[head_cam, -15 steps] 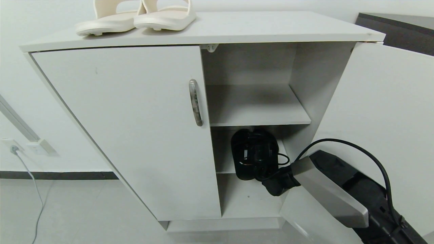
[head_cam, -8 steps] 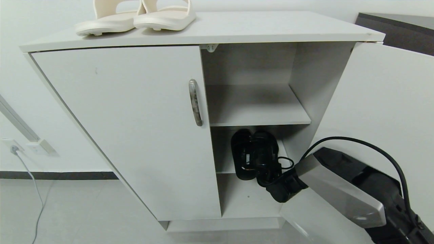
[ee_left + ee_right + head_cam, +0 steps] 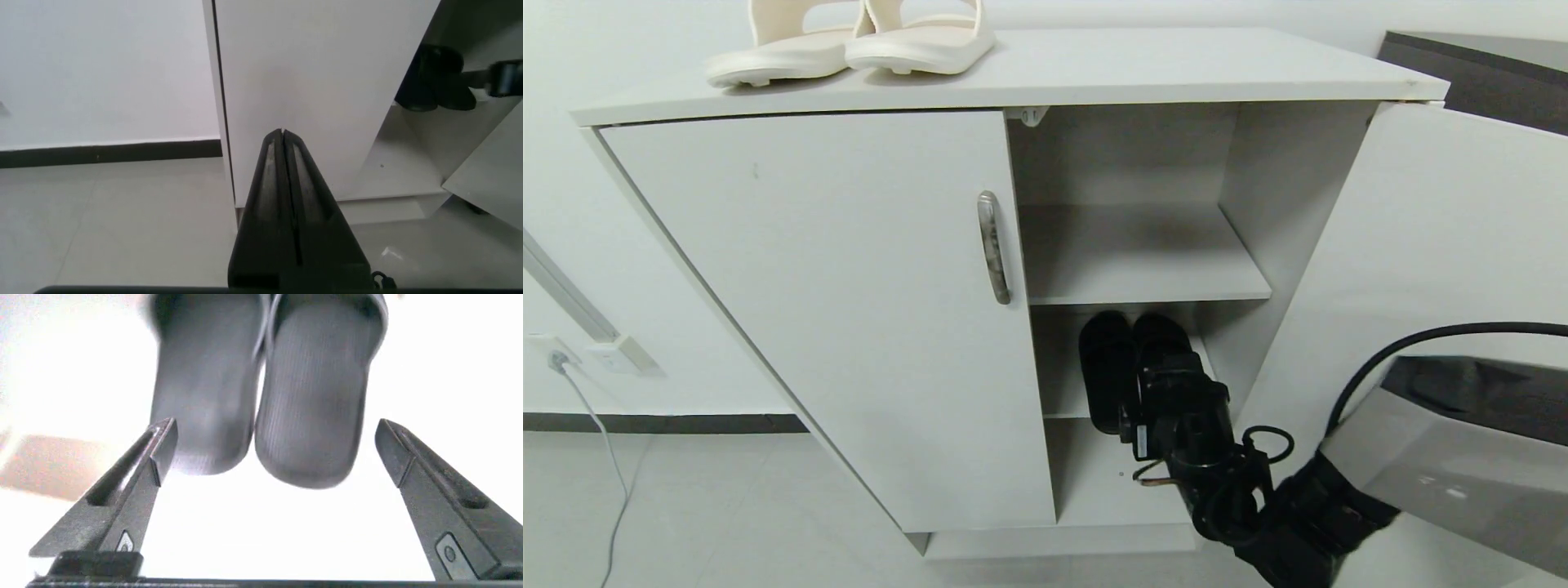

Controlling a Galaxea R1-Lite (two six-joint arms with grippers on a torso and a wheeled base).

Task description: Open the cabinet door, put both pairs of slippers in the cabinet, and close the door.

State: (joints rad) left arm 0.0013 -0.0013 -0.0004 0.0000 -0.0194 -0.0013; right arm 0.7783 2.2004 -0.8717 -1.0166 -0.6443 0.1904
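Observation:
A pair of black slippers (image 3: 1107,367) lies side by side on the cabinet's middle shelf (image 3: 1054,396), heels toward the front. My right gripper (image 3: 1172,384) hangs just in front of them, open. In the right wrist view its two fingers (image 3: 139,478) spread wide on either side of the black slippers (image 3: 261,384), apart from them. A cream pair of slippers (image 3: 849,45) rests on the cabinet top (image 3: 1176,69), at the left. My left gripper (image 3: 282,135) is shut and empty, low before the closed left door (image 3: 327,73).
The cabinet's right door (image 3: 1421,245) stands swung wide open beside my right arm. The left door (image 3: 833,302) is closed, its metal handle (image 3: 992,245) at the inner edge. The upper shelf (image 3: 1135,253) and bottom shelf (image 3: 1103,482) are bare. A wall socket and cable (image 3: 560,359) sit low left.
My right gripper has let go of the black slippers and drawn back toward the front. The slippers stay on the middle shelf.

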